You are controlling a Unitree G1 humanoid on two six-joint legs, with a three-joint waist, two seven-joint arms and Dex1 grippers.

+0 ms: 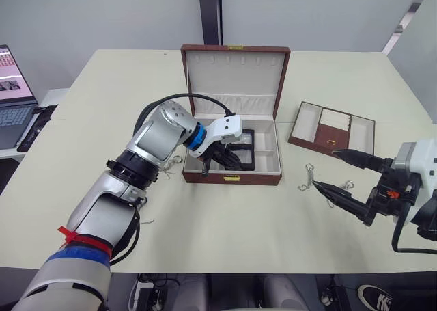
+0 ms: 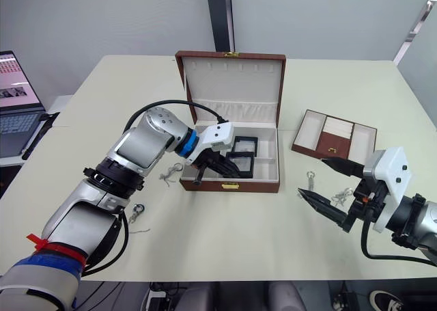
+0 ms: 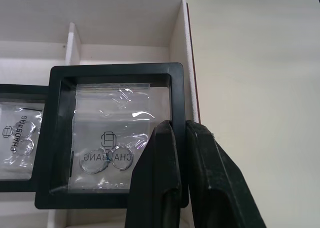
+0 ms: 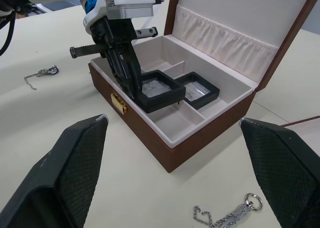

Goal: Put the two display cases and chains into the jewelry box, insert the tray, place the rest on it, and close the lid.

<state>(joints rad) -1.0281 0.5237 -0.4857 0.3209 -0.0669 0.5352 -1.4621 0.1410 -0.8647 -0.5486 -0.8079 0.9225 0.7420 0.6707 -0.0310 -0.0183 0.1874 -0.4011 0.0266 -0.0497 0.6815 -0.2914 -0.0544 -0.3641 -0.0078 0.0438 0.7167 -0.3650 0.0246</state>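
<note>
Far left, off the table edge, there's an open laptop (image 1: 12, 85) on a side surface. On the pale cream table (image 1: 205, 236), just left of the box, lies a thin silver chain with a ring clasp (image 2: 171, 172), and another short silver chain (image 2: 138, 210) sits nearer, beside my left forearm.

My left gripper (image 1: 220, 158) is reaching into the big reddish-brown rectangular jewelry box with cream lining (image 1: 232, 179), fingers pinched onto the edge of a small flat square display case with a black frame and clear window (image 3: 112, 138). The case hangs tilted over the box's near middle; you can see the silver rings in a little plastic bag behind the window. The second black-framed display case (image 4: 198, 90) already lies flat in the box, just to the far right of the held one, and they overlap a bit in my left wrist view. The box's hinged lid with its gathered cream pocket (image 1: 235, 78) stands upright at the far side.

Right of the box, two more silver chains: one (image 1: 308, 177) near the box's right end, another (image 2: 341, 197) close to my right gripper. Further back right is the shallow reddish-brown three-section tray (image 1: 332, 129), well apart from the box.

My right gripper (image 2: 332, 186) hovers over the table at the near right, fingers spread wide, holding nothing.
</note>
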